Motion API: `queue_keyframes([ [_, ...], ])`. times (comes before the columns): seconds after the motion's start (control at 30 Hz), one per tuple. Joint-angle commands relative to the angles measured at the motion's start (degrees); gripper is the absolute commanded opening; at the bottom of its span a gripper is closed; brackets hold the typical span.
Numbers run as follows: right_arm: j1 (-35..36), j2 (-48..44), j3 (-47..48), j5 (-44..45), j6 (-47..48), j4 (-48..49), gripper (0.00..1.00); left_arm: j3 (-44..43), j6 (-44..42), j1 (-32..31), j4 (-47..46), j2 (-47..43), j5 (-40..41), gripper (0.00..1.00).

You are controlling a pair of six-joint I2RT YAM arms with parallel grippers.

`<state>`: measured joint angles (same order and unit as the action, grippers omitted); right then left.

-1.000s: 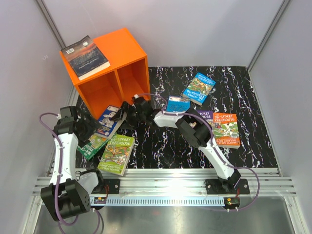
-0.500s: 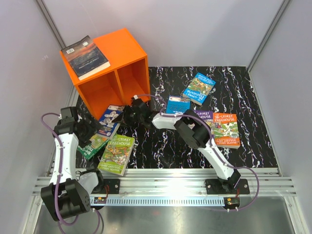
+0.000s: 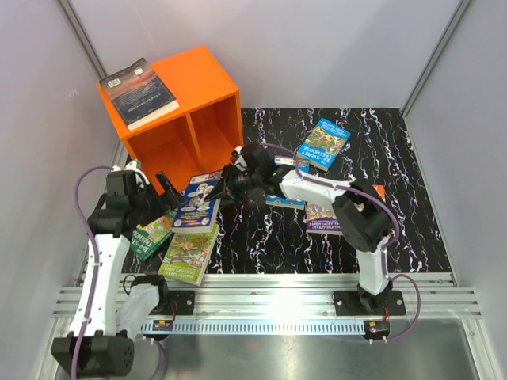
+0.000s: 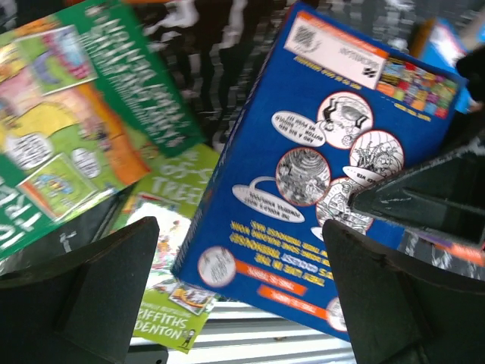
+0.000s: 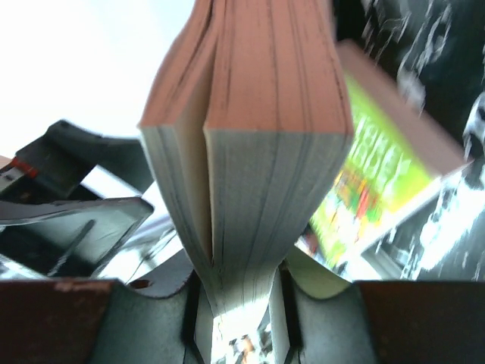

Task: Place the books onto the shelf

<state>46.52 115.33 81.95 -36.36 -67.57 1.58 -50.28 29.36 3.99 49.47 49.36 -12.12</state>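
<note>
The orange shelf (image 3: 207, 70) stands at the back left with a dark book (image 3: 139, 93) lying on its top. My right gripper (image 3: 230, 187) (image 5: 239, 303) is shut on the page edge of a blue book (image 3: 200, 203) (image 5: 250, 152) (image 4: 303, 167), which it holds tilted above the table in front of the shelf. Just left of that book, my left gripper (image 3: 161, 188) (image 4: 242, 296) is open, its fingers (image 4: 91, 296) on either side of the book's lower corner without touching it. Beneath lie a green book (image 3: 149, 236) (image 4: 68, 129) and a light-green book (image 3: 188, 252) (image 4: 170, 258).
More books lie on the black marbled table (image 3: 412, 142): a blue one (image 3: 322, 144) at the back, a purple one (image 3: 322, 218) and another blue one (image 3: 279, 199) under my right arm. An orange corner (image 3: 379, 190) shows behind the right elbow. Grey walls close in both sides.
My right gripper, already at the blue book by the shelf, closed on its edge and raised it off the table. My left arm rose and moved in beside the book.
</note>
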Motion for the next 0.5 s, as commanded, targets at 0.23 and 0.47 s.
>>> queue_keyframes([
  [0.23,-8.64,-21.63,0.74,-17.16,4.72,-13.80,0.00,-5.35,-0.72,-8.73,-10.62,-11.22,-10.80,0.99],
  [0.47,-8.91,-26.64,-1.88,-21.12,-6.67,3.71,0.00,-5.09,6.83,-8.82,-17.47,-8.49,-20.83,0.99],
])
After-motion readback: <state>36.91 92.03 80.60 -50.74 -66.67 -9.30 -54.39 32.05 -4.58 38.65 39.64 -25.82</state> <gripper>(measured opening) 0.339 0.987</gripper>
